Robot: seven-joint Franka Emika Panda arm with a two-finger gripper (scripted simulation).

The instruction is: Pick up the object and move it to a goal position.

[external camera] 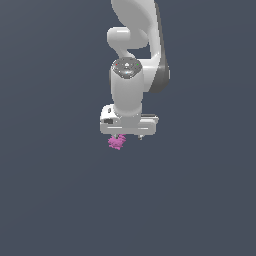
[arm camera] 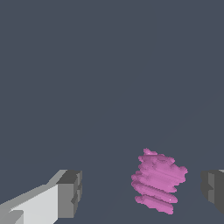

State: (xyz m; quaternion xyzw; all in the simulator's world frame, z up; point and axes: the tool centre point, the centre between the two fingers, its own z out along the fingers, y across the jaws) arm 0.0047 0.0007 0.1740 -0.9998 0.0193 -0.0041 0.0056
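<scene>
The object (external camera: 116, 142) is a small magenta-pink ridged blob just below the white hand in the exterior view. In the wrist view the object (arm camera: 158, 181) lies between my two fingers, nearer one dark pad (arm camera: 213, 189) than the other pad (arm camera: 71, 192). There is a gap on each side of it, so neither pad touches it. My gripper (external camera: 130, 137) points straight down and stands open, fingers spread wide (arm camera: 141, 191). Whether the blob rests on a surface cannot be told.
A plain dark grey-blue ground fills both views. The white arm (external camera: 132, 55) rises from the hand toward the upper edge of the exterior view. No other objects or goal marker show.
</scene>
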